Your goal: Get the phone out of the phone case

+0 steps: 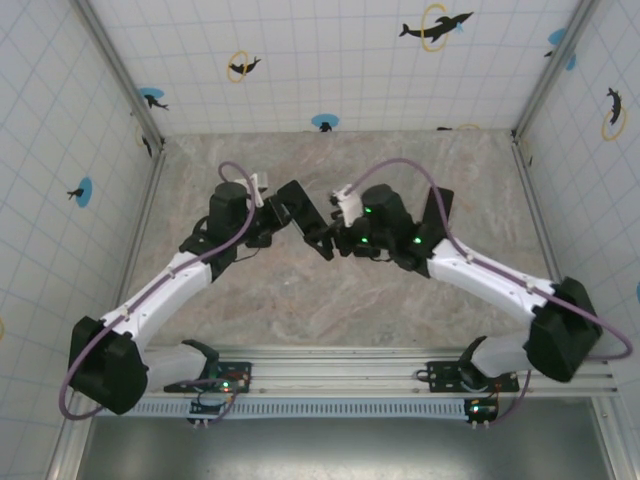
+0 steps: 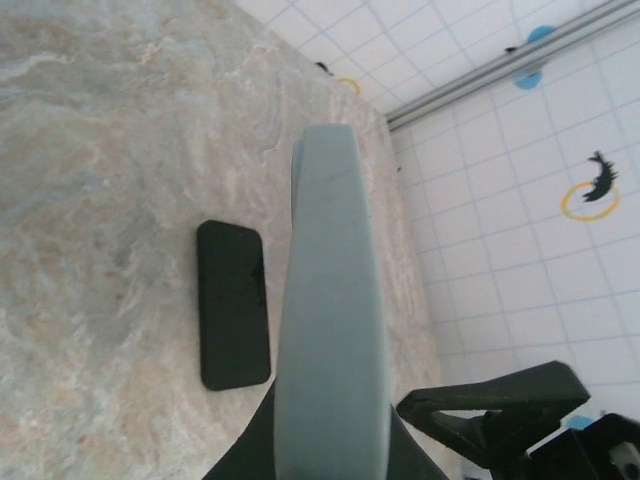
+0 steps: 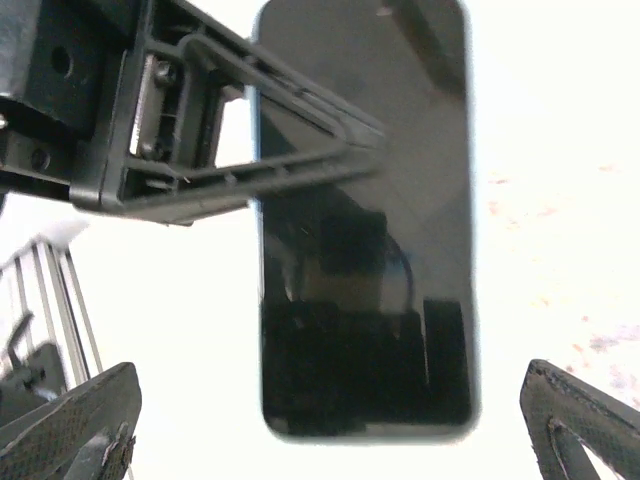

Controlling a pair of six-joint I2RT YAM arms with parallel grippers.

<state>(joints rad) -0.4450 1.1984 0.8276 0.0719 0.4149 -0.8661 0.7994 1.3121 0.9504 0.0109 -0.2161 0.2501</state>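
Seen edge-on from the left wrist, the grey case point(image 2: 330, 300) hides its face; its lower end runs off the bottom edge. Left of the case, a black slab point(image 2: 233, 305) shows too little detail to identify.

black phone point(image 2: 232, 305) lying flat, grey case point(image 2: 330, 300) beside

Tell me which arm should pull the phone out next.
Likely right: the left gripper is clamped on the phone case, so it is occupied, while the right gripper is open and faces the phone screen.
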